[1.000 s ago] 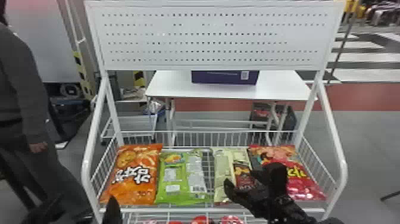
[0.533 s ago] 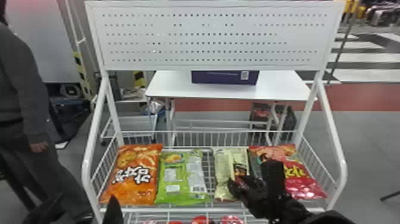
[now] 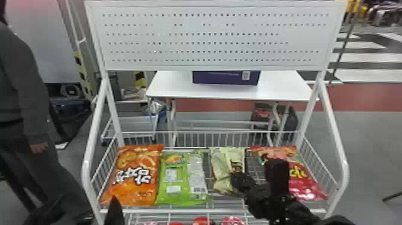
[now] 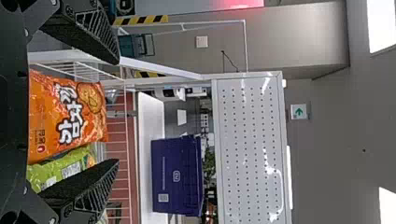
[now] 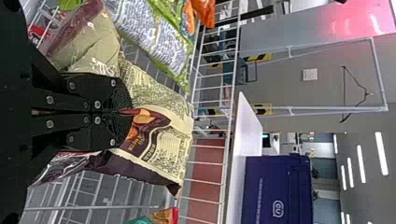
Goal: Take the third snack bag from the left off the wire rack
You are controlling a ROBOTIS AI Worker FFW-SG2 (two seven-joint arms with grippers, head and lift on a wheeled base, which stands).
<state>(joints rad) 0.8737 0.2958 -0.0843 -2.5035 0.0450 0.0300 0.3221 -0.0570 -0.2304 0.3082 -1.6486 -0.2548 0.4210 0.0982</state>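
Film is being pinched by the right arm's fingers [image 5: 102, 93], which are closed on a fold at the near end of the third snack bag [image 5: 159, 140]. Film is being bunched and creased around the pads. The bag is lying in the wire rack [image 3: 209, 139], third from the left, between the green bag [image 3: 181, 176] and the red bag [image 3: 299, 182] and just beside both.

Handling is being judged as follows:
- Light, soft pillow pack.
- Glossy film, likely slippery.
- Contents probably crushable.

A hold is best being taken on the flat end seam or a gathered fold, not across the belly. Sag below the pinch point is being expected on lift.

The orange bag [image 3: 134, 176] is lying leftmost. The rack is being read as white coated wire with an open grid, low walls and a perforated back panel [image 3: 209, 36] above. A white bench [image 3: 227, 89] carrying a blue box [image 3: 225, 77] is standing behind.

The left arm's fingers [image 4: 86, 184] are being held wide apart and empty, low at the rack's front near the orange bag.
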